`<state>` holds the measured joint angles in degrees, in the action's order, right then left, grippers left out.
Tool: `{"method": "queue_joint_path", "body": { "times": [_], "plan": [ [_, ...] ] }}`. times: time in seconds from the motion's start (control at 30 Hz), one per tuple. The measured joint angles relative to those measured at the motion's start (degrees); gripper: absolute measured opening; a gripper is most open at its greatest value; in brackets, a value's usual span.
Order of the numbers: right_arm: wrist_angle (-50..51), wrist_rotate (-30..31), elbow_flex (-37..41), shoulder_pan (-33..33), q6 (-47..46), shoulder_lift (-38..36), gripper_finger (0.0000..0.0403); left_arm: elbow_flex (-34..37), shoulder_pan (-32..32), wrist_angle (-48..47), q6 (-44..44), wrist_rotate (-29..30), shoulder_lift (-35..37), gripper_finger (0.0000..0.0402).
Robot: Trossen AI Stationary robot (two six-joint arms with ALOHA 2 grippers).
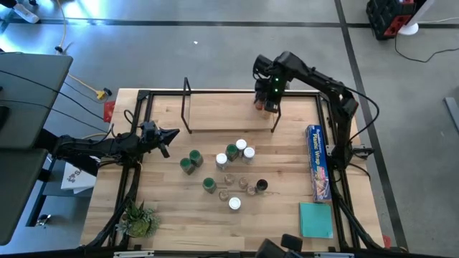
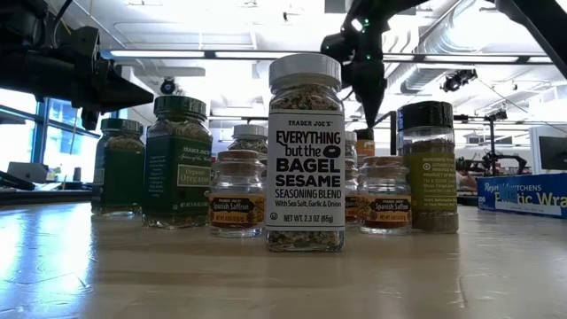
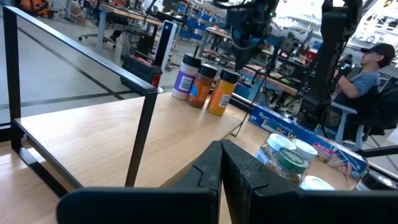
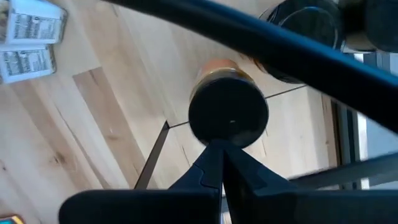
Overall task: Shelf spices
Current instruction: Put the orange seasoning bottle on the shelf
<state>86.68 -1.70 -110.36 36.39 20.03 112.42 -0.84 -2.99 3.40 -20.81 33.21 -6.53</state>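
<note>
three jars (image 3: 200, 86) on the shelf (image 1: 229, 115) so far, bunched at its right end on the far side of the table: a dark-lidded one with a pale label, an orange one, an amber jar (image 4: 228, 117). roughly a dozen more spice jars (image 1: 229, 172) waiting mid-table, upright in a loose cluster, among them the everything but the bagel seasoning (image 2: 306, 151), two small spanish saffron jars (image 2: 236, 195) and a green-lidded oregano jar (image 2: 180, 164). by that count, about a fifth done, most of the shelving left, and most of the plank bare to the left of the three.

right gripper (image 4: 217, 146) directly above the amber jar's dark lid, fingers pressed together, holding nothing; contact with the lid impossible to tell. left gripper (image 1: 172, 135) at the left side of the table, near the shelf's left hoop, fingers likewise closed on nothing.

off to the right, outside the job: blue plastic wrap box (image 1: 318, 161) and a teal pad (image 1: 316, 219). likely next: a reach to the cluster for another jar.
</note>
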Motion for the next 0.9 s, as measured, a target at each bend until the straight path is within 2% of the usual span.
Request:
{"method": "queue_joint_path", "body": {
  "times": [0.23, 0.9],
  "plan": [
    [-3.75, -0.17, 2.99, -0.17, -1.08, -0.39, 0.0000, 0.00, -0.01, 0.00, -0.01, -0.04, 0.01, 0.0005],
    [-5.41, -2.88, 2.31, -0.14, -2.01, -0.02, 0.0000, 0.00, 0.00, -0.02, -0.01, -0.02, 0.00, 0.0005]
  ]
}}
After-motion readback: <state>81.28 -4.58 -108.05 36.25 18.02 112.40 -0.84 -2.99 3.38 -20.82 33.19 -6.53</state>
